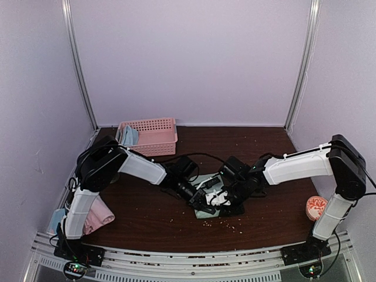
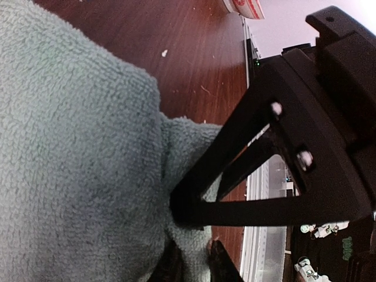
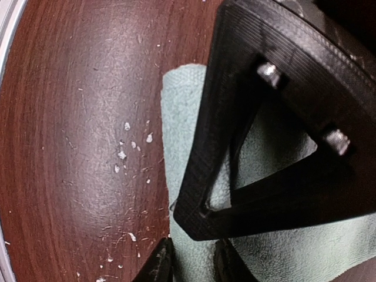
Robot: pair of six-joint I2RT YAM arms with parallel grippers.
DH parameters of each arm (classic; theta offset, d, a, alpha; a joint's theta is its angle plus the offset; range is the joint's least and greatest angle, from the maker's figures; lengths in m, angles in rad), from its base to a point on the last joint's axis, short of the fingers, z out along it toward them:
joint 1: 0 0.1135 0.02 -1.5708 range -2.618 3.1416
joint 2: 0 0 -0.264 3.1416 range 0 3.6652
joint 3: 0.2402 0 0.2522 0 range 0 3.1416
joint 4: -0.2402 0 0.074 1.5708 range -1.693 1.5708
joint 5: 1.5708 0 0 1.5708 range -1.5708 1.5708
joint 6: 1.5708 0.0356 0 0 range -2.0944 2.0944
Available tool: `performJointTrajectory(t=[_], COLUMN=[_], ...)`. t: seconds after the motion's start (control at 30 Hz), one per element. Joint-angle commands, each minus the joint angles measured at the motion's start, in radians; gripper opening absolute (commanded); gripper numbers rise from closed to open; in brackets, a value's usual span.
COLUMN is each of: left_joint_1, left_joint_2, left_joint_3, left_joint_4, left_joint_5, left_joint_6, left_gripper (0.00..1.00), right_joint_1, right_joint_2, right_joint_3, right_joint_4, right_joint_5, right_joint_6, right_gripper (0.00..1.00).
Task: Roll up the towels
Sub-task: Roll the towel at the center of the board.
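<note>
Robot test enclosure, plain lilac wall panels [image 1: 194, 59], metal corner posts [image 1: 79, 64], dark tabletop [image 1: 264, 147].

The middle towel [image 1: 205, 213] lies on the bench [image 1: 147, 217], the left hand [image 1: 204, 202] over its left part and the right hand [image 1: 226, 198] over its right. Behind-left of it stands the basket [image 1: 155, 136], a folded towel [image 1: 128, 136] inside. Far left lies seemingly another bundled towel [image 1: 98, 216]; far right, a tub [image 1: 316, 207].
</note>
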Motion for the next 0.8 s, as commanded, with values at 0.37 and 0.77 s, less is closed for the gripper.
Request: performJointTrajectory(t=[0.37,0.77], left_joint_1=[0.113,-0.059], left_joint_2=[-0.341,-0.781], left_joint_3=[-0.319,-0.668], left_joint_4=[0.063,0.284], left_joint_5=[-0.396,-1.053], left_joint_6=[-0.017,0.316], left_gripper=[0.51,0.48], right_joint_1=[-0.027,-0.216], right_joint_2=[0.158,0.557], right_joint_3=[0.151,0.552], right_joint_4=[-0.316,-0.641], right_joint_5=[-0.284,-0.51], right_joint_6=[0.01,0.084], right_gripper=[0.06,0.05])
